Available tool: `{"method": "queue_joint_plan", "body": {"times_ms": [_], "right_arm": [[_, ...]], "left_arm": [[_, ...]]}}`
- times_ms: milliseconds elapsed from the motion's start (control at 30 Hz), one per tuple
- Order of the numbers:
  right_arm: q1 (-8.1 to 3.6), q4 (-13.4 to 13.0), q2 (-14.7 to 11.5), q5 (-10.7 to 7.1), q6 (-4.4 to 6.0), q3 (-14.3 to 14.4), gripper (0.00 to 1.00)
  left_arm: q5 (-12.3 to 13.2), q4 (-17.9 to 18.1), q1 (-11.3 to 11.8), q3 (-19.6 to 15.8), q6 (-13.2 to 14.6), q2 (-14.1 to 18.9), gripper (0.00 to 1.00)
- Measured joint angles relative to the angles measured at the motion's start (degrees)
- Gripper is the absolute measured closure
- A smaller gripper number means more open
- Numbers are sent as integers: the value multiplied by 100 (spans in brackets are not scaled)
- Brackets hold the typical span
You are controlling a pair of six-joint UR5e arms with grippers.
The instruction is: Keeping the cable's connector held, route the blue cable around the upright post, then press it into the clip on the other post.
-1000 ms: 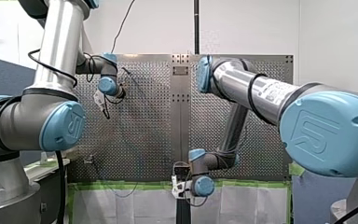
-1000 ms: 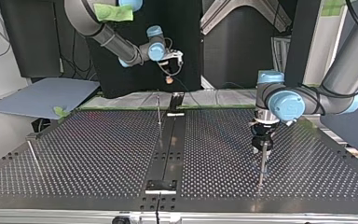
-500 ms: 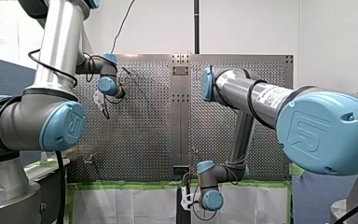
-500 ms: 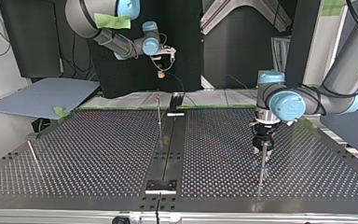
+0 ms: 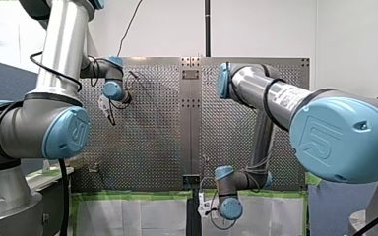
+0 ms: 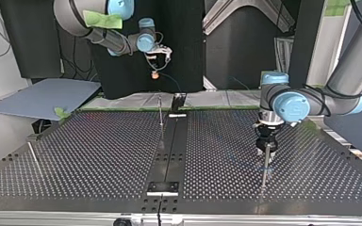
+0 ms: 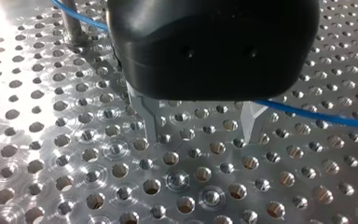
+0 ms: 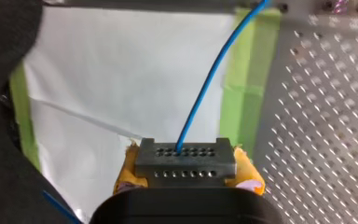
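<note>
My right gripper (image 8: 185,171) is shut tight on the cable's connector (image 8: 185,157). The connector is a small grey block with rows of little holes. The yellow pads (image 8: 127,164) squeeze it from both sides. The blue cable (image 8: 213,84) comes out of one of the holes. It runs away from the gripper over a white sheet (image 8: 112,79) and beside a strip of green tape (image 8: 244,79). It goes up to the edge of the table (image 8: 321,121), which is full of holes. In the top view this gripper hangs in the air past the far edge of the table, a bit to the view's left of the middle.

My left gripper (image 7: 200,127) points down at the table. Its two metal fingers (image 7: 148,116) are spread apart, and they hold nothing. The blue cable runs low over the table just behind the fingers. It goes on to a thin post (image 7: 71,23) that stands up beside the gripper. The cable looks as if it touches the post, but I cannot tell if it bends around it or just goes past.

In the top view that post is at the view's right, close to my left gripper. A second post (image 6: 160,112) stands near the far edge, just beside the black strip (image 6: 168,155) that runs down the middle of the table. A third post (image 6: 34,159) leans at the view's left, well apart from both grippers.
</note>
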Motion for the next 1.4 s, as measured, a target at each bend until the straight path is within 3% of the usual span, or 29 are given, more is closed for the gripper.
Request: {"method": "queue_joint_plan", "body": {"times_ms": [433,667,900,1033,1267,1400], "right_arm": [[-47,-782,-780,306,-39,780,100],[-55,-1199,-1181,345,-36,1198,100],[-59,-1619,-1368,358,-32,1629,100],[-69,-1763,-1500,360,12,1869,100],[-120,-1849,-1729,311,187,2265,100],[-196,-1935,-1744,253,188,2465,100]], "left_arm": [[-68,33,76,0,-102,3,14],[-98,32,110,0,-166,4,14],[-214,21,116,-1,-238,3,14],[-243,10,117,-1,-286,2,14],[-294,-34,117,0,-393,2,14],[-319,-64,115,0,-474,1,14]]}}
